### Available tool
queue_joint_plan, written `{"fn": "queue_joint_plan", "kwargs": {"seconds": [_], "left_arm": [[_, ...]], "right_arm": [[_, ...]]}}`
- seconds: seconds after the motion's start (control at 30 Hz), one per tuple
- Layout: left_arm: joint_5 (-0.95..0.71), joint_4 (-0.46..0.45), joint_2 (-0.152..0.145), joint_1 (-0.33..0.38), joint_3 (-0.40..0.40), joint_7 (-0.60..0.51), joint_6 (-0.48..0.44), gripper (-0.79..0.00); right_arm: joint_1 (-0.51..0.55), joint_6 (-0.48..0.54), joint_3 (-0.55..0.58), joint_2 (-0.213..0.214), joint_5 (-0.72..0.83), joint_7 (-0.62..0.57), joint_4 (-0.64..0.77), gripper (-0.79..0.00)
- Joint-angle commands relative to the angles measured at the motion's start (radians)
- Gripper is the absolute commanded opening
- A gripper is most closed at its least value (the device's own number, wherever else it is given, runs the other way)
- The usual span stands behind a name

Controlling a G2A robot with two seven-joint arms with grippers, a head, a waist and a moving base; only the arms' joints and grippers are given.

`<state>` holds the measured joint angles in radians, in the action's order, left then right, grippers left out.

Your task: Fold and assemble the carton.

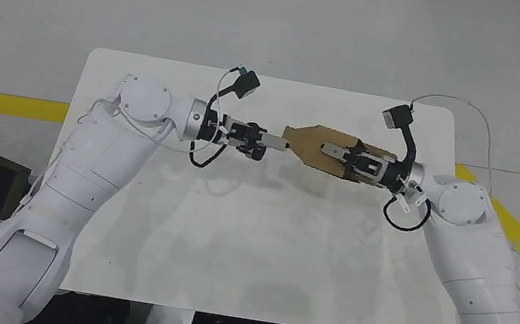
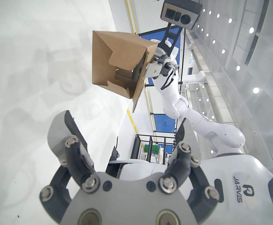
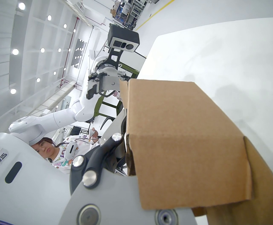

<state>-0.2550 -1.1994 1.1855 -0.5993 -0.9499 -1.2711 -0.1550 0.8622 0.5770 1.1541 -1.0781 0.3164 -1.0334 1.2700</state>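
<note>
A brown carton [image 1: 323, 145], partly folded with its flaps loose, is held in the air above the white table [image 1: 227, 248]. My right gripper [image 1: 340, 155] is shut on one wall of it. In the left wrist view the carton [image 2: 115, 57] shows its hollow end, with the right gripper [image 2: 146, 69] pinching a side panel, one pad inside. My left gripper [image 2: 125, 127] is open with nothing between its fingers, a short way from that end. From above, the left gripper [image 1: 278, 145] sits just left of the carton's tip. The carton [image 3: 181, 138] hides most of my right gripper's fingers [image 3: 114, 127].
The table's far edge lies just behind both arms, and bare tabletop stretches toward the front. A yellow floor line [image 1: 6, 104] runs beside the table. Each wrist carries a black camera [image 1: 245, 81] raised on a stalk.
</note>
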Motion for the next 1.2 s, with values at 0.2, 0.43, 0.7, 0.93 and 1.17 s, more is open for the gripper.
{"fn": "queue_joint_plan", "kwargs": {"seconds": [0.2, 0.43, 0.7, 0.93, 1.17], "left_arm": [[-0.004, 0.053, -0.003, -0.005, -0.012, 0.024, 0.016, 0.000], [-0.019, 0.065, -0.004, -0.019, -0.013, 0.029, 0.028, 0.000], [-0.052, 0.080, -0.001, -0.023, -0.011, 0.034, 0.029, 0.000], [-0.074, 0.087, 0.006, -0.022, 0.007, 0.014, 0.027, 0.000], [-0.100, 0.100, 0.018, -0.015, 0.032, 0.012, 0.017, 0.000]], "right_arm": [[0.001, 0.008, -0.003, 0.000, 0.038, -0.030, 0.043, -0.785], [-0.006, 0.008, -0.017, -0.003, 0.059, -0.043, 0.076, -0.785], [-0.005, 0.007, -0.029, -0.005, 0.084, -0.059, 0.104, -0.785], [-0.007, 0.008, -0.041, -0.008, 0.104, -0.062, 0.116, -0.785], [-0.009, 0.008, -0.049, -0.012, 0.145, -0.065, 0.120, -0.785]]}}
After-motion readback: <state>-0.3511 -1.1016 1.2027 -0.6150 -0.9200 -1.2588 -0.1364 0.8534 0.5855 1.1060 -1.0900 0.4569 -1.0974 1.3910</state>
